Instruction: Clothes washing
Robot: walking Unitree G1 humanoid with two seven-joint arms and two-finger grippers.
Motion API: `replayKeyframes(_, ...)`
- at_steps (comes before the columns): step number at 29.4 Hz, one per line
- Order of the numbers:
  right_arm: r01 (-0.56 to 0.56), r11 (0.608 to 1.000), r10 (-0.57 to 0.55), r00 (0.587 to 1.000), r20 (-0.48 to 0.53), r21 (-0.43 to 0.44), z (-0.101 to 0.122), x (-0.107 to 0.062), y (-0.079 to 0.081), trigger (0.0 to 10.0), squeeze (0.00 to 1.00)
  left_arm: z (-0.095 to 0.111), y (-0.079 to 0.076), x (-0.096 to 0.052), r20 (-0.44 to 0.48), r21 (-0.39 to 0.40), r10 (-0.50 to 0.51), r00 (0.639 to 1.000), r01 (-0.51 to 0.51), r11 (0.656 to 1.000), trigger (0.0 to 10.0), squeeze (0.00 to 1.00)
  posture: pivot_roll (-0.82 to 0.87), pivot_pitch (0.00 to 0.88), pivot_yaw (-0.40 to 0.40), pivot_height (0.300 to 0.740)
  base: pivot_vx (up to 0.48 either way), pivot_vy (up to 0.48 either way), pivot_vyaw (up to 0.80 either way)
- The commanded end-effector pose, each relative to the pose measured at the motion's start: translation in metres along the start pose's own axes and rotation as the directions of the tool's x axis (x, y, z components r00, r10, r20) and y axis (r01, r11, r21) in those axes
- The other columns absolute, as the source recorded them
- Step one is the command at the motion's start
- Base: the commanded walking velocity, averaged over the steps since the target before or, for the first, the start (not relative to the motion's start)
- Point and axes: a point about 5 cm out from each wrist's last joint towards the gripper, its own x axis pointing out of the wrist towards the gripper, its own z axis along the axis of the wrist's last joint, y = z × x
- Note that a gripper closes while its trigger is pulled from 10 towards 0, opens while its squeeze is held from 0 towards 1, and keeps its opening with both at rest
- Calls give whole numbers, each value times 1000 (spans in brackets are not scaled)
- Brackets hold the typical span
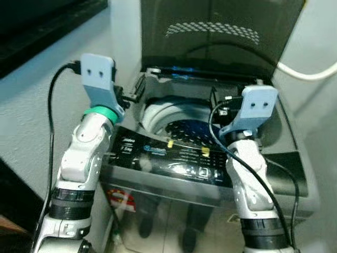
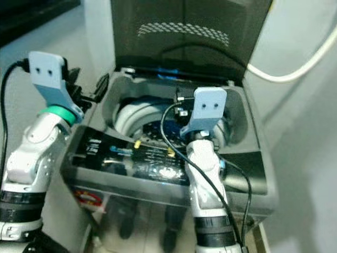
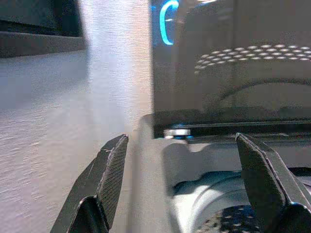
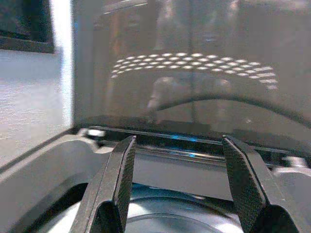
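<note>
A top-loading washing machine (image 1: 210, 174) stood in front of the robot, its body grey plastic with a glossy dark control panel (image 1: 168, 158) along the near edge. The panel carried pale print too small to read and two small yellow tabs. Its tinted lid (image 1: 216, 31) was raised upright at the machine's back, smooth and reflective, bearing a curved band of pale dots. Inside the opening sat a pale round rim (image 1: 158, 113) ringing the dark perforated drum (image 1: 181, 129). What lay in the drum could not be made out; no clothing was discernible there.

The left pincer (image 3: 182, 170) hung above the machine's rear left corner, beside the textured white wall (image 1: 31, 105). Its two black, finely ribbed fingers (image 3: 109, 174) were spread wide apart and held nothing. The right pincer (image 4: 177, 174) was poised over the drum opening, pointed toward the lid's hinge line, its fingers likewise parted wide and empty.

Each wrist bore a pale blue, flat-faced camera mount (image 1: 99, 79), the left one above a green collar (image 1: 102, 113). Black cables (image 1: 52, 126) looped from both mounts down along the silver arms. A white hose (image 1: 305, 74) curved across the wall to the right of the machine, cut off by the frame. A red and white sticker (image 1: 122, 200) on the machine's front was blurred, and the shiny front panel held only dim reflections.
</note>
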Motion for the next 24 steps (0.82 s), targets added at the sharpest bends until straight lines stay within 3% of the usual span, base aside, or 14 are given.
replayKeyframes(1,6,1000,-6,1000,-16,6,-4,-2,1,10000,0,0,0,1,3,6,-2,1000,2,1000,10000,0,86,0,33,740,0,0,794)
replayKeyframes(24,2,1000,-2,1000,-16,1,-4,-2,-1,10000,0,-2,1,2,-2,13,2,1000,-2,1000,10000,0,82,0,42,740,0,0,794)
